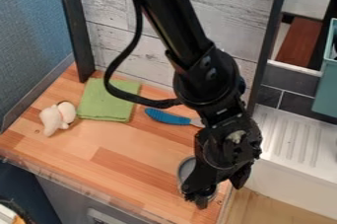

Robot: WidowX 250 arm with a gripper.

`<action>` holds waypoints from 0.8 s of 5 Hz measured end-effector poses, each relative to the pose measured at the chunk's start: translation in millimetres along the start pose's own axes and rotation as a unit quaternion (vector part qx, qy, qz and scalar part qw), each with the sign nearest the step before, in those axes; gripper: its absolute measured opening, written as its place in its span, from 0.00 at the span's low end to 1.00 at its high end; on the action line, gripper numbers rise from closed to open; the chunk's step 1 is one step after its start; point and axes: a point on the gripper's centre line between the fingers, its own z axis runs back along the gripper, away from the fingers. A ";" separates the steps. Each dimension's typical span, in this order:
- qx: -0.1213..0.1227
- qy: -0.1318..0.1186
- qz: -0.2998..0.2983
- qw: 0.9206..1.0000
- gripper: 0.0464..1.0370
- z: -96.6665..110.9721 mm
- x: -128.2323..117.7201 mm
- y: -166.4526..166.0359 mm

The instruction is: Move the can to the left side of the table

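- Can [186,168]: near the right front edge of the tabletop [125,145], partly under the fingers [241,175]. Whether it stands or lies is hard to tell, as so much of it is covered.
- Fingers: well spread, with wood visible between the 2 tips; nothing appears to be clamped. 1 finger overlaps the can, the other is off to its right. Whether either touches it, I cannot tell.
- Arm [170,18]: slants down from the top edge, bringing the fingers low over the can, a position that suits a grasp.
- Step in hand: most likely lining up on the can. The spread makes sense, since the can looks wide and needs room between the 2 fingers.
- Task: the can is on the right, so the carry is still to do.
- Next: centre the fingers around the can, close, lift, then go left.
- Risk: closing off-centre could tip the can or push it over the nearby edge.
- Left side: the toy [57,118] and cloth [109,100] lie there, with the knife [168,117] nearer the middle. The bare wood in front of these 3 looks the best landing spot; set on the cloth, the can might sit less steadily.
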 end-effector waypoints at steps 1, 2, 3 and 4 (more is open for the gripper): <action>0.001 0.011 0.015 1.000 0.96 -11.8 -5.0 2.0; 0.015 0.009 0.027 1.000 0.96 -21.8 -4.3 0.9; 0.031 0.003 0.028 0.999 0.96 -29.1 -0.5 1.5; 0.036 -0.001 0.046 0.998 0.96 -31.8 12.0 4.3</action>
